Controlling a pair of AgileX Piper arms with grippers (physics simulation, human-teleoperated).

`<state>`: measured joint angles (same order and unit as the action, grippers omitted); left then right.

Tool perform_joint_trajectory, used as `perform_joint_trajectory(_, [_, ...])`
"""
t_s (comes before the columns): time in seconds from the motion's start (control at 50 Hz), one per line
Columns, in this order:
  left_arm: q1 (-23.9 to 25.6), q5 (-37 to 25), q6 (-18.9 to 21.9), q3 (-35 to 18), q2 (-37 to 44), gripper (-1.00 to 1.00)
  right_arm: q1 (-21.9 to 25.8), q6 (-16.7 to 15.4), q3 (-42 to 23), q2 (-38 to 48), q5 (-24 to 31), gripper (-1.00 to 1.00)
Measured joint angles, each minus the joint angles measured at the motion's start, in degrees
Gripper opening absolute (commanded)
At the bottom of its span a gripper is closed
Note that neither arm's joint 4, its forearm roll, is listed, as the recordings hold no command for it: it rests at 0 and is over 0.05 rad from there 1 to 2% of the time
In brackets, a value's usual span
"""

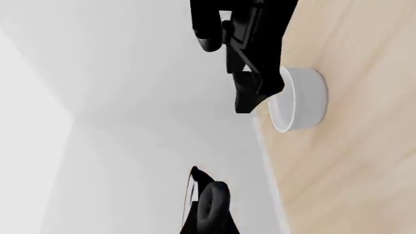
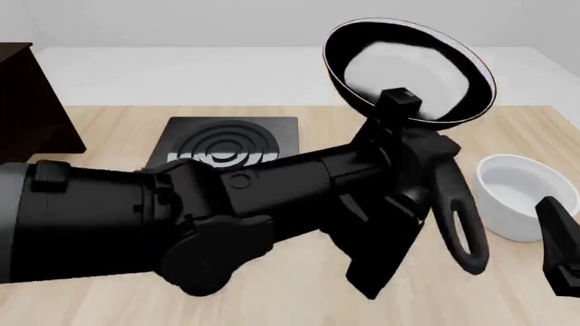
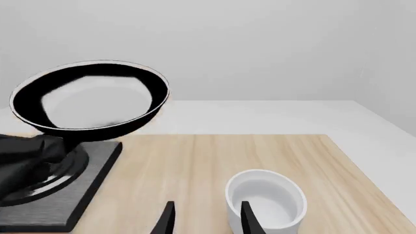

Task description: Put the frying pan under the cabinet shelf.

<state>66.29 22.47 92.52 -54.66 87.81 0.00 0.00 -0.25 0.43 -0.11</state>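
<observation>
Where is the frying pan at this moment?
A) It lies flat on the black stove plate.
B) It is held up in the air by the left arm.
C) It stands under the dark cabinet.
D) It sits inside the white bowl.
B: the frying pan is tilted and lifted above the table, with its handle at the left gripper, clear of the stove plate and the bowl.

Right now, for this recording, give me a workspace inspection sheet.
Surface: pale wooden table, flat.
Job's things: frying pan lifted off the table, tilted, gripped at its handle; cabinet shelf at the far left edge, mostly out of frame.
Clutter: white bowl on the right side; square black stove plate behind the left arm.
Grippers: left tool shut on the pan handle; right tool open, empty, near the bowl.
Cables: nothing seen.
Surroundings: plain white walls and floor.
</observation>
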Motion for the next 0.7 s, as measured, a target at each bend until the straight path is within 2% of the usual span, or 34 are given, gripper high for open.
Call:
perform_joint_trajectory(0.14, [-2.34, -5.65, 1.04, -2.95, -4.31, -1.0, 0.0, 0.0, 0.0, 0.0, 0.0, 1.0])
perform_joint_trajectory(0.3, [-5.53, -8.31, 1.35, -2.79, -9.11, -1.0, 0.0, 0.0, 0.0, 0.0, 0.0, 1.0])
perform_joint_trajectory(0.5, [-9.71, -8.88, 1.15, 1.37, -16.03, -1.0, 0.0, 0.0, 0.0, 0.0, 0.0, 1.0])
perform_joint_trajectory(0.7, [-15.32, -8.85, -0.78, 7.7, -23.45, -1.0, 0.0, 0.0, 0.0, 0.0, 0.0, 1.0])
